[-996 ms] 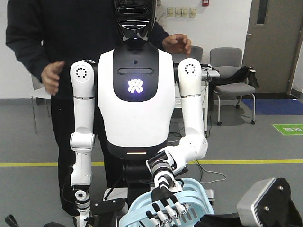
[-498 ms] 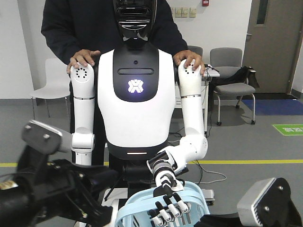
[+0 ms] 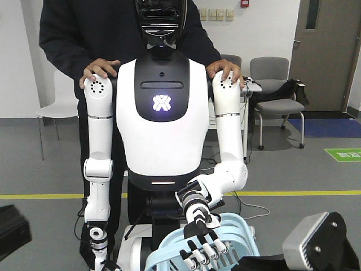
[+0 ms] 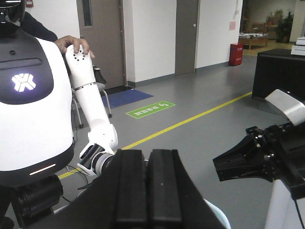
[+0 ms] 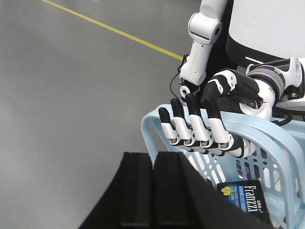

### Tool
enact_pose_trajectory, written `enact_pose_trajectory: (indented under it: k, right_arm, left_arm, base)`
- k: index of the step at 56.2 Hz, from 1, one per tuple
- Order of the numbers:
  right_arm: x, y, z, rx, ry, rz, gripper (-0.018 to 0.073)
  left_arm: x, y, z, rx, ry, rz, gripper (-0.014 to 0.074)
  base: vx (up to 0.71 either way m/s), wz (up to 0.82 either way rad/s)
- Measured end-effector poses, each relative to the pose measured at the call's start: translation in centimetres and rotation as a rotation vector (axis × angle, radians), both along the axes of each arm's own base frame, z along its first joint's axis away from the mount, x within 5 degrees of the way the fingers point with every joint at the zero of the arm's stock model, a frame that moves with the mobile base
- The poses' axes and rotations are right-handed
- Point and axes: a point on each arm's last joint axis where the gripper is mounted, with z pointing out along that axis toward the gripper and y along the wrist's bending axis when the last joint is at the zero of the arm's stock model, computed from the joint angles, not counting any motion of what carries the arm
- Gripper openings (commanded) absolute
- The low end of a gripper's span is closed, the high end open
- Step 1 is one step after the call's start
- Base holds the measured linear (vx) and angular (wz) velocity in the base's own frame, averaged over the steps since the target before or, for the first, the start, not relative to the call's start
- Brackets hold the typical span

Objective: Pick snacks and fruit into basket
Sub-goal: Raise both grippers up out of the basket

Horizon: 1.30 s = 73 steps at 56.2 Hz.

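The right tool (image 5: pixel 152 191) has its two black pads pressed flat together, nothing between them. The left tool (image 4: pixel 147 191) is likewise closed and empty. Just past the right tool sits the light blue basket (image 5: pixel 271 143), with the black-and-blue Franzzi box (image 5: pixel 240 195) lying inside it. A white humanoid robot (image 3: pixel 162 113) grips the basket's hoop handle with its hand (image 5: pixel 205 129). Behind it, a person (image 3: pixel 67 34) rests both hands on its shoulders.
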Motion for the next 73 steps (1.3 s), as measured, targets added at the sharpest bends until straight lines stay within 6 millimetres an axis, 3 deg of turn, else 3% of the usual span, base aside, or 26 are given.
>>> enact_pose_trajectory:
  k: [16, 45, 57, 73]
  right_arm:
    - [0.0, 0.0, 0.0, 0.000, 0.000, 0.000, -0.0013]
    - [0.0, 0.0, 0.0, 0.000, 0.000, 0.000, -0.0013]
    - [0.0, 0.0, 0.0, 0.000, 0.000, 0.000, -0.0013]
    - [0.0, 0.0, 0.0, 0.000, 0.000, 0.000, -0.0013]
  left_arm:
    - [-2.5, 1.3, -1.7, -0.011, -0.014, -0.024, 0.0003]
    - [-2.2, 2.2, -1.8, 0.083, -0.130, 0.079, 0.0003]
    - [-2.0, 2.9, -4.8, 0.030, -0.001, 0.155, 0.0003]
    - [-1.4, 3.3, -10.0, 0.193, 0.093, 0.218, 0.0003]
  base:
    - [0.00, 0.00]
    - [0.00, 0.00]
    - [0.00, 0.00]
    - [0.00, 0.00]
